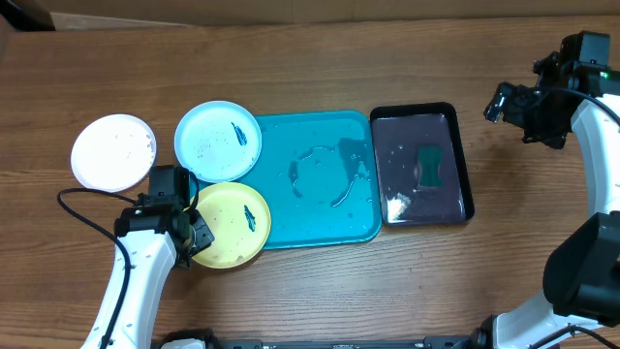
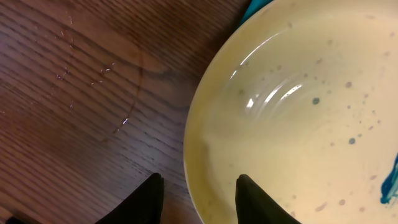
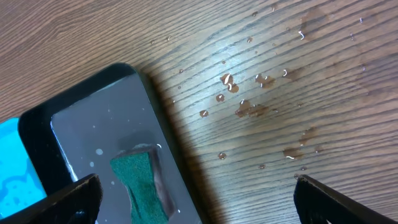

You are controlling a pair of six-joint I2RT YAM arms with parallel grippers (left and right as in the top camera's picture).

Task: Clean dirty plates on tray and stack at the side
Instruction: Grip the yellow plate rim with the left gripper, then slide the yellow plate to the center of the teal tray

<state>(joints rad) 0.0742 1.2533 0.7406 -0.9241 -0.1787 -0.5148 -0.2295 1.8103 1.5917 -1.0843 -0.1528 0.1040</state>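
Observation:
The white plate [image 1: 113, 152] lies on the table at the left, off the tray. The light blue plate [image 1: 217, 141] overlaps the upper left corner of the teal tray [image 1: 320, 218]. The pale yellow plate [image 1: 232, 225] overlaps its lower left corner and carries a dark-blue smear. My left gripper [image 1: 199, 233] is open and straddles the yellow plate's left rim. In the left wrist view [image 2: 199, 180] one finger is over the wood and one over the plate [image 2: 298, 93]. My right gripper [image 1: 499, 102] is open and empty, above the table right of the trays [image 3: 196, 186].
A black tray [image 1: 421, 208] stands against the teal tray's right side with a green sponge [image 1: 430, 167] in it; both show in the right wrist view [image 3: 81, 124], [image 3: 140, 183]. Water pools on the teal tray. Drops wet the wood [image 3: 249, 106].

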